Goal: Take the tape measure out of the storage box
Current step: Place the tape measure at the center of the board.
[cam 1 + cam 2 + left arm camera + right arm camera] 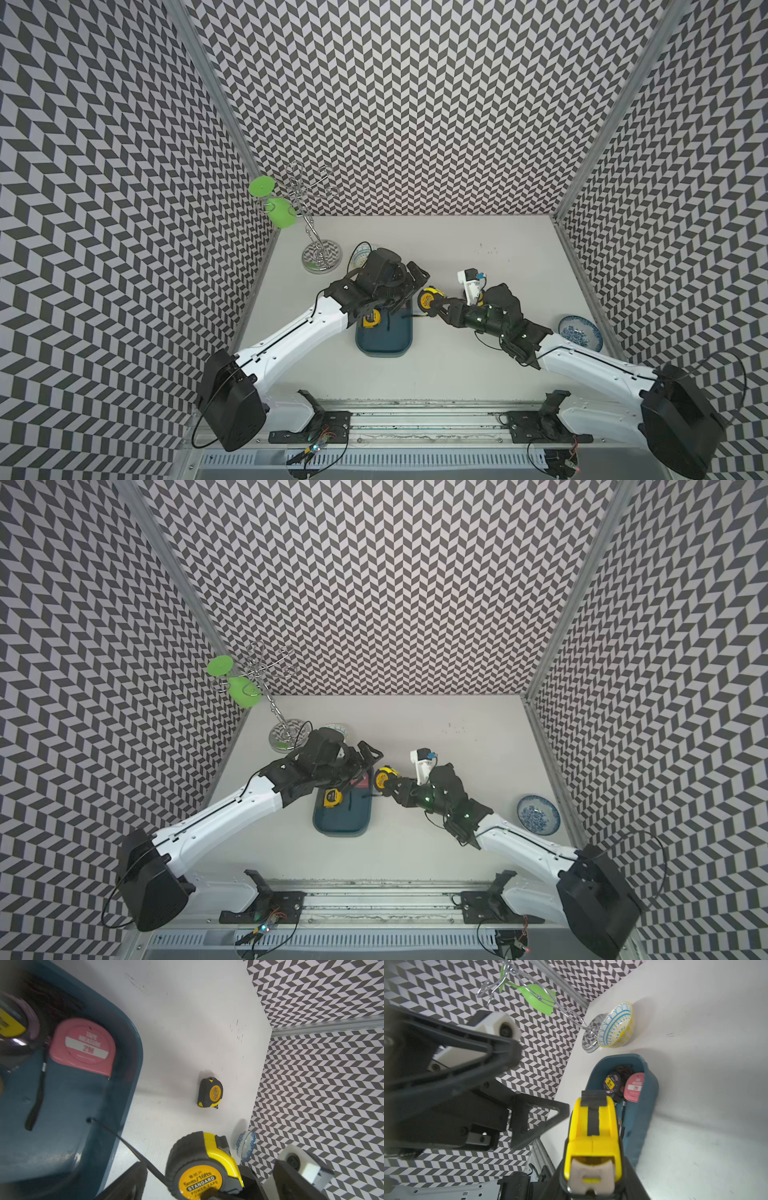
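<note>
- Tape measure (pixel 592 1142), yellow and black, is seen nearest the lens, clamped between the jaws of the right tool (pixel 433 308) and apparently lifted off the counter (pixel 457 374).
- Its position is noted as just outside the right long wall of the storage box (pixel 386 338), with the round label face visible from above.
- Its black strap (pixel 151 1167) is seen running back over that wall, with its end inside the box.
- Left tool (pixel 405 290) is found over the far end of the box, jaws spread wide, nothing held, set apart from the tape measure.
- Judgement: the right arm is the carrier. The coming move is expected to run rightward, away from the box, until the strap is drawn clear of the rim.
- Pink tape measure (pixel 83 1045) and second yellow tape measure (pixel 371 319) are noted inside the box.
- Farther off, a loose tape measure (pixel 209 1093) is seen lying on the open counter.
</note>
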Available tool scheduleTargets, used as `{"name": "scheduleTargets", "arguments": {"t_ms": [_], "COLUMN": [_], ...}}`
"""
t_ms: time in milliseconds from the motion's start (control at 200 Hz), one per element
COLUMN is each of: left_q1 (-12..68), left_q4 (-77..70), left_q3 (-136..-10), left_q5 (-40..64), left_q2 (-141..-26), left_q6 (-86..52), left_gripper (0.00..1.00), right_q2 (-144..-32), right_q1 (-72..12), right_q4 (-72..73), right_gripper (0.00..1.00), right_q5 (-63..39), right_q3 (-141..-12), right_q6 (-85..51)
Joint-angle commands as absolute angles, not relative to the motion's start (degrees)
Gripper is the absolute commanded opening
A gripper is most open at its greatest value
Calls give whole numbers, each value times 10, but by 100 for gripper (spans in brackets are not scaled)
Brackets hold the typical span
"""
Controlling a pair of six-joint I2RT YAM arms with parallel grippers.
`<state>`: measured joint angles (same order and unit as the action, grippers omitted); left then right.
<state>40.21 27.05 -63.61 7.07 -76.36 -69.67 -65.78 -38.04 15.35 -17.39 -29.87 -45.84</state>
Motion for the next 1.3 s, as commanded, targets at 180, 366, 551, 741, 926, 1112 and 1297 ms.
{"name": "scheduleTargets", "arguments": {"t_ms": [180,366,551,741,926,1112,1297], "left_q1": [387,384,380,375,371,368,367], "left_q4": [336,344,350,349,345,343,341], "left_q3": [-625,-605,-597,-592,-587,-583,-571], "left_q5": [43,40,40,40,44,46,47], "left_q2": [-731,-713,-707,-707,-709,-712,-706], "left_q6": [-585,-567,-557,-550,-543,-540,-544], "left_gripper": [100,100,100,100,100,100,100], "right_q2": [-565,-521,-526,-573,-619,-621,-614], "right_q1": [-251,-175,-101,-71,-63,-59,-60], "right_q4": [163,115,78,76,95,96,75], "right_gripper": [12,11,11,11,11,24,49], "right_q5": [-229,-234,-259,-295,-317,-319,-317], "right_q3": [-207,-174,-155,-142,-132,-98,-94], "right_q6": [-516,-521,-509,-500,-497,-501,-490]}}
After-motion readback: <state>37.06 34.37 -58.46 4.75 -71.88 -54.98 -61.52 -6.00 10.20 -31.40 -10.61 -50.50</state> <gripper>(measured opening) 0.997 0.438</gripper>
